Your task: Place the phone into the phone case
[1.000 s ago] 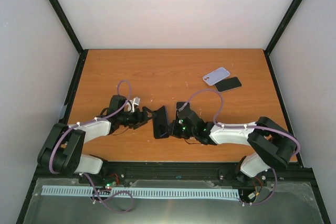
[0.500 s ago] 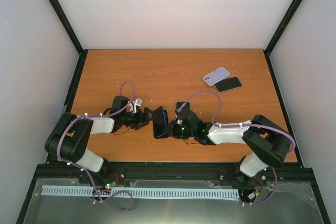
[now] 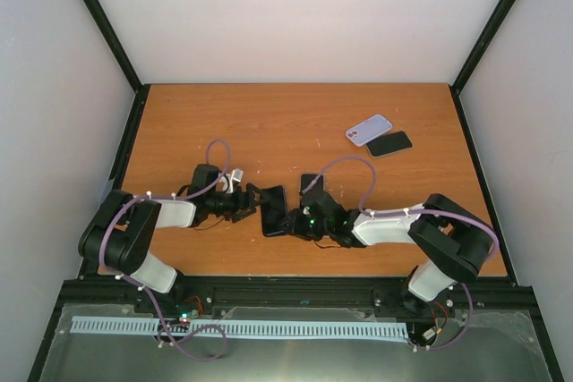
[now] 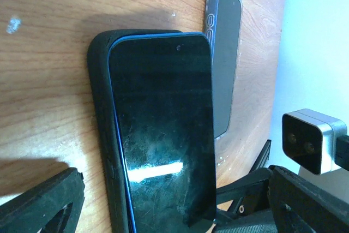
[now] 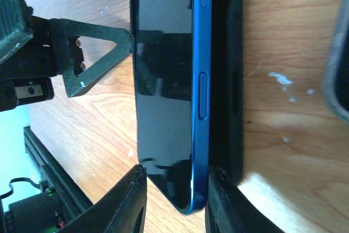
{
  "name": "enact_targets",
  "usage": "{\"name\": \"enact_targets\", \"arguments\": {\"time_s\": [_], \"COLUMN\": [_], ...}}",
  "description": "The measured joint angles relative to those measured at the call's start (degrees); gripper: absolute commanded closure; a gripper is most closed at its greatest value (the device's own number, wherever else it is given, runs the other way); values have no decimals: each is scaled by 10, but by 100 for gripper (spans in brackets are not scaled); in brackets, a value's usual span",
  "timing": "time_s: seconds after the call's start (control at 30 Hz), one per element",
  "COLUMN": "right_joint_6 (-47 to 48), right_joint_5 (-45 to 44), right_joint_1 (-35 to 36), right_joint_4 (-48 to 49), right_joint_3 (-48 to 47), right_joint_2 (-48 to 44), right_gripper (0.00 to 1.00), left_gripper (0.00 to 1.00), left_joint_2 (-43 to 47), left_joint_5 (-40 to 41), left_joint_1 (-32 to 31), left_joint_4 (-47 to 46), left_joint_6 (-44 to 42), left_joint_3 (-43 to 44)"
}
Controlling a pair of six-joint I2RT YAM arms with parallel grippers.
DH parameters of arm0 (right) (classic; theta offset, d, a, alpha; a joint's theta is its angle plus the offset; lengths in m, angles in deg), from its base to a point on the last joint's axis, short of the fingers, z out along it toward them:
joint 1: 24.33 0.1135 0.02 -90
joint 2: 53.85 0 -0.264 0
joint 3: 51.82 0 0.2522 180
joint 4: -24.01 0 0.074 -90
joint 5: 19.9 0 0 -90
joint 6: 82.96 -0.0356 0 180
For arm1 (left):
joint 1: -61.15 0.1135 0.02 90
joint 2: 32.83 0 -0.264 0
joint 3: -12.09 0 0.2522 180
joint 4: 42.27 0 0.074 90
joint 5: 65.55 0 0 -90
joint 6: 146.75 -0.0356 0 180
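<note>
The phone [image 4: 163, 129] has a black screen and a blue rim. It lies tilted over the black phone case [image 4: 101, 135], its left edge down in the case. Both sit on the table between the arms in the top view [image 3: 274, 210]. My right gripper [image 5: 174, 200] is part open at the phone's end, with the blue rim [image 5: 199, 80] against one finger and the case [image 5: 229, 80] beside it. My left gripper [image 4: 174, 214] is open, its fingers [image 4: 43, 205] spread either side of the phone's near end, not touching it.
Another dark phone in a clear case [image 4: 223, 64] lies just beyond the black case, also in the top view [image 3: 311, 182]. A lilac case [image 3: 369, 129] and a black phone [image 3: 389, 143] lie at the back right. The right wrist camera [image 4: 313, 145] is close by.
The phone has tipped down from a steep tilt to lie flatter on the case. Both arms have shifted slightly; the left arm's elbow swung inward.
</note>
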Motion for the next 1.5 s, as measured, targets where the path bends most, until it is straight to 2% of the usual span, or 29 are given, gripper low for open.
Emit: {"name": "enact_targets", "arguments": {"time_s": [0.17,0.3,0.6,0.93,1.17,1.37,1.5], "right_joint_6": [17,23,31,47,56,58,59], "right_joint_5": [-32,-40,-35,-57,-77,-74,-71], "right_joint_1": [0,0,0,0,0,0,0], "right_joint_4": [-55,-62,-52,-93,-132,-128,-128], "right_joint_3": [-5,-8,-25,-34,-34,-34,-35], "right_joint_2": [-31,-33,-2,-21,-41,-37,-26], "right_gripper": [77,80,79,70,73,75,75], "left_gripper": [7,7,8,24,35,45,47], "left_joint_2": [0,0,0,-2,9,13,14], "left_joint_5": [-3,-5,-14,-15,-2,-1,0], "left_joint_1": [0,0,-5,-10,-10,-22,-31], "left_joint_4": [0,-1,-17,-21,1,14,16], "left_joint_6": [2,5,17,30,23,20,20], "left_joint_3": [-1,-2,-12,-17,-22,-34,-38]}}
